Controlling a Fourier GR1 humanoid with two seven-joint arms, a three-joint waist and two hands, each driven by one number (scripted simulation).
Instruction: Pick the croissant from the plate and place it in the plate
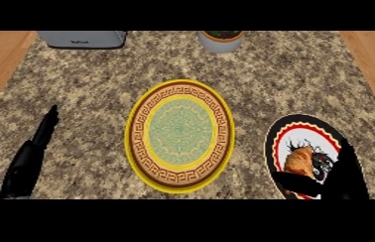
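2 plates are sitting on the 1 stone-topped table (95,87): 1 yellow-rimmed plate (181,132) with a Greek-key band at the centre, and 1 black-rimmed plate (271,147) at the right. 1 croissant (297,161) is lying on the black-rimmed plate. 1 toaster (82,38) and 1 potted plant (220,40) are standing along the far edge. 2 black hands are showing at the lower edge: 1 left hand (29,161) and 1 right hand (348,179).
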